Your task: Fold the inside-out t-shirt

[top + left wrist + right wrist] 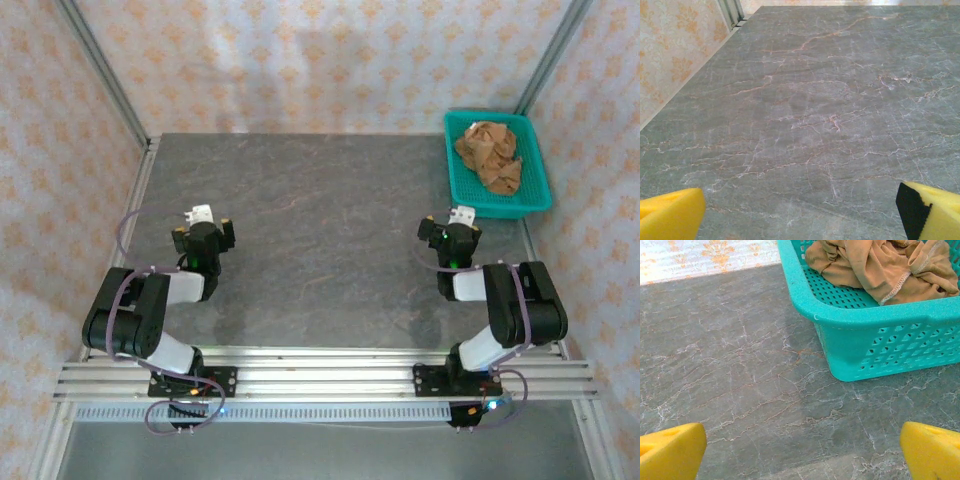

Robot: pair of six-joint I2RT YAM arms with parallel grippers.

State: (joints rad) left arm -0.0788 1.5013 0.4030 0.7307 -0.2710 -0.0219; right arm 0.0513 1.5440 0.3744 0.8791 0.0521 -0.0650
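The inside-out t-shirt point(490, 154), tan-brown cloth with pale seams showing, lies crumpled in a teal basket point(531, 170) at the table's back right. The right wrist view has the t-shirt point(880, 262) bunched inside the basket point(875, 320) ahead and to the right. My right gripper point(449, 232) hovers over the table just in front and left of the basket, open, its yellow pads point(670, 452) wide apart with nothing between them. My left gripper point(205, 228) is at the left side of the table, open and holding nothing, with its yellow pads point(670, 215) at the frame's bottom corners.
The grey marbled tabletop point(310, 240) stretches between the arms. Patterned walls enclose the table on three sides, with metal corner posts point(100, 65) at the back. An aluminium rail point(320, 380) carries both arm bases at the near edge.
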